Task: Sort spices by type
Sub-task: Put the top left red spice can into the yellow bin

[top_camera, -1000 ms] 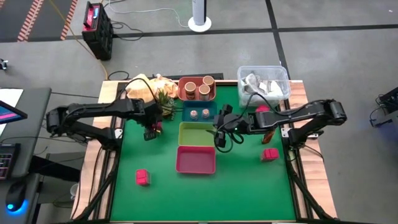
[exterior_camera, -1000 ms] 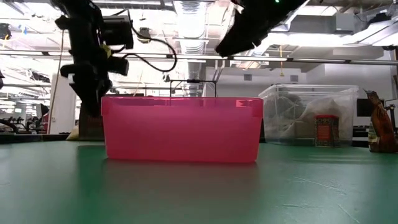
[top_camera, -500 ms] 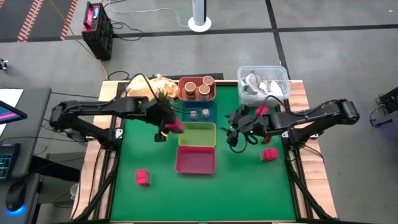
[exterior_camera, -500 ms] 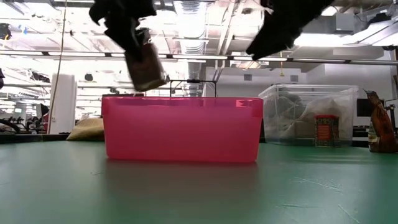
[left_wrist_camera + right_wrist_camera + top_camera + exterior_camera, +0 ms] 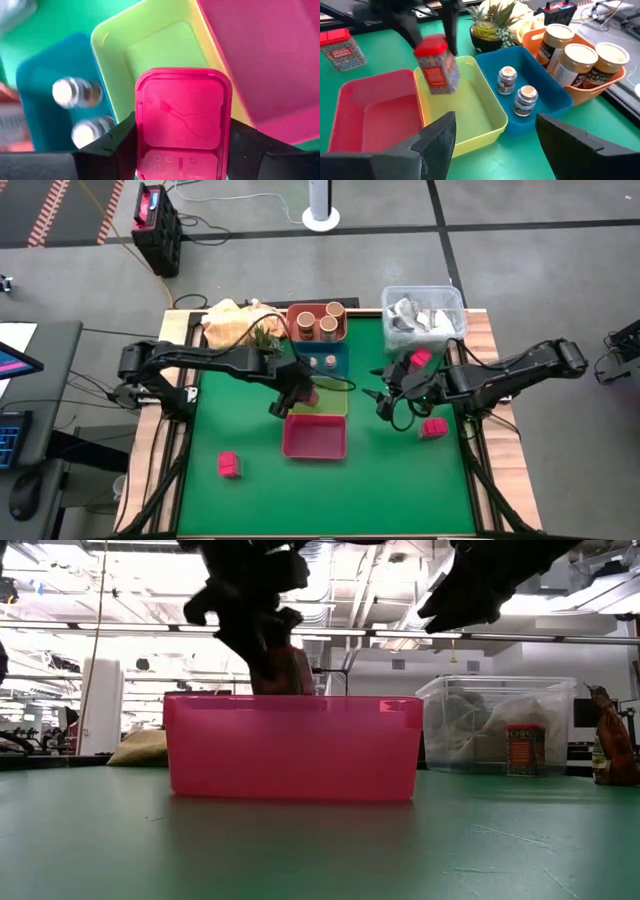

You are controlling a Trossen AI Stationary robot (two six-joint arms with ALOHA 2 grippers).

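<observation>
My left gripper [image 5: 296, 392] is shut on a pink-red cube packet [image 5: 182, 115] above the seam between the green tray [image 5: 318, 395] and the pink tray [image 5: 315, 437]. My right gripper [image 5: 385, 396] is open and empty to the right of the green tray. The orange tray [image 5: 318, 323] holds three tan-lidded jars. The blue tray [image 5: 322, 363] holds two tiny pale-topped jars [image 5: 516, 90]. Two more packets stand on the mat, one at the near left [image 5: 230, 465] and one at the right [image 5: 433, 427]. A small red piece [image 5: 420, 358] lies beside the clear tub. My left gripper pinches the packet between its two fingers, one on each opposite side wall [image 5: 141, 135], near the lidded top. The fingers come from above, pointing down. The packet hangs below them, lid up and slightly tilted [image 5: 436, 65], clear of the trays.
The clear tub [image 5: 424, 315] with silvery wrappers stands at the far right corner. A small plant [image 5: 492, 25] and a tan bundle [image 5: 228, 315] sit at the far left. The four trays form a column in the table's middle; open green mat lies at the near side.
My left gripper has carried the packet from the mat left of the trays toward the table's right edge, to above the green and pink trays. My right gripper has drawn back from the green tray toward the table's right edge.
</observation>
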